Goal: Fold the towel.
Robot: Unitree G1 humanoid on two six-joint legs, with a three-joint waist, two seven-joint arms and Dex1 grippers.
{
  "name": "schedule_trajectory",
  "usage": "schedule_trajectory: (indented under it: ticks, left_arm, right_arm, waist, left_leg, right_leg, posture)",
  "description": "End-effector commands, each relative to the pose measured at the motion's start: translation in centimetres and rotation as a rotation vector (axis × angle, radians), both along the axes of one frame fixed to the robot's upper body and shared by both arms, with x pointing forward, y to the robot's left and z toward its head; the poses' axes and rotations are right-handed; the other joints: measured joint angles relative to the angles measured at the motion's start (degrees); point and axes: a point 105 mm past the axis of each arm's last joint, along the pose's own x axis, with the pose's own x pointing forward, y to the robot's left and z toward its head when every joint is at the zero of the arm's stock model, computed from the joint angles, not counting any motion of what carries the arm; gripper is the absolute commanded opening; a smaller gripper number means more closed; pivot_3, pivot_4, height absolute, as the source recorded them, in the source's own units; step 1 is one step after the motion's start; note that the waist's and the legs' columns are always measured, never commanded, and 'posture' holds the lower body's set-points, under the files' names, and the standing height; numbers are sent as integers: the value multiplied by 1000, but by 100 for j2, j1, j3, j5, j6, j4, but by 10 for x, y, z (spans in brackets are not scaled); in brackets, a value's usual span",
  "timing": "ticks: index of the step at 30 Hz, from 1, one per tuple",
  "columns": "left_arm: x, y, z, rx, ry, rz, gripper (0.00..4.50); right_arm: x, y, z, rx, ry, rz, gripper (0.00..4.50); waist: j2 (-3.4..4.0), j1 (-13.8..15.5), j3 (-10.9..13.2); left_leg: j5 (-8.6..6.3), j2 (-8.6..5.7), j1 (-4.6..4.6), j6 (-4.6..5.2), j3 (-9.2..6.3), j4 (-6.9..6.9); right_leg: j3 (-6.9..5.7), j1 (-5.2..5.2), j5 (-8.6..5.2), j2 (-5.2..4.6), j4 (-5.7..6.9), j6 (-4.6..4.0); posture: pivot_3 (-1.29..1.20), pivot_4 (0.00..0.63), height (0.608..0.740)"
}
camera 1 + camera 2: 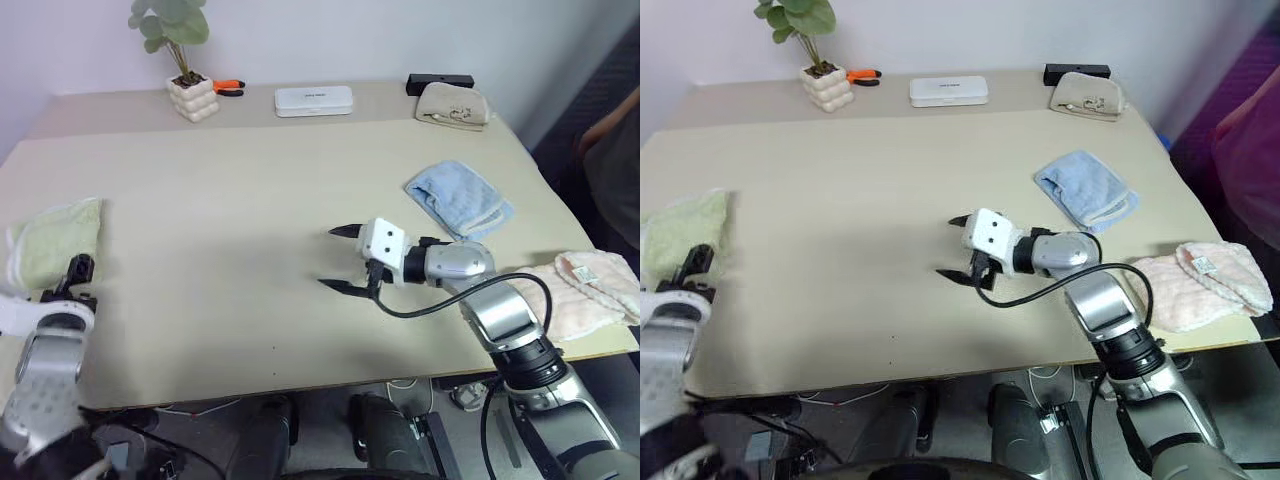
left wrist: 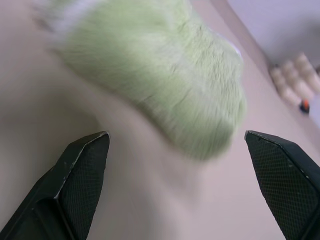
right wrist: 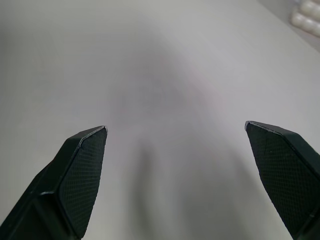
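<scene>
The towel lies at the left edge of the table, already doubled over, with its white edging toward the rim. The left gripper hovers just beside it, fingers spread wide and empty. The right gripper hangs over bare table near the middle, well apart from the towel, also spread and empty.

Risks:
- The towel sits close to the table edge. A sideways push from the left gripper could slide it over the rim.
- Terry cloth is thick and limp. A pinch may catch one layer only, so the fold opens when lifted.
- The right gripper must cross much of the table to assist; an early lift by the left alone would bunch the cloth.

Count:
- Towels: three: green, blue, pink.
- Potted plant: one.
- White box: one.
- Beige pouch: one.
- Grippers: two.
</scene>
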Motion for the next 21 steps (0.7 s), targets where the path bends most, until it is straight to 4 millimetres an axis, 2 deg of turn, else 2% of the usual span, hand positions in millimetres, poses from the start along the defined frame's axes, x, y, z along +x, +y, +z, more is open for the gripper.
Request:
schedule_trajectory:
  ticks: [1,5,9,15,21]
  left_arm:
    - [8,-45,44,224,-100,-243,4459]
    - [13,-70,59,456,-104,-376,4459]
    - [20,-107,58,721,-79,-610,4459]
    - [30,-117,47,802,-83,-724,4459]
    - [30,-129,42,811,-102,-827,4459]
  right_arm:
    - [9,-17,15,43,-19,-62,4500]
    - [16,-40,18,109,29,-147,4500]
    - [24,-69,24,218,99,-263,4500]
    - [25,-83,19,236,119,-342,4500]
    - [25,-90,13,225,120,-411,4500]
  waist:
    - [10,89,3]
    - [12,121,3]
    - [19,108,7]
    - [37,99,13]
    - [37,110,14]
  left_leg:
    - [0,-2,0,0,1,1]
    - [-9,-3,0,-11,10,4]
    - [-3,-1,-4,9,19,-13]
    - [-3,4,-3,9,25,-34]
    - [-3,3,-5,10,26,-33]
  right_leg:
    - [-3,5,-2,-3,-4,-3]
    - [-4,16,-3,-3,-27,-5]
    - [3,8,-2,0,-46,-4]
    - [10,1,-2,1,-58,-4]
    - [11,0,-1,-2,-62,-2]
  posture:
    - [0,150,733]
    - [0,150,733]
    - [0,150,733]
    - [0,150,733]
    - [0,150,733]
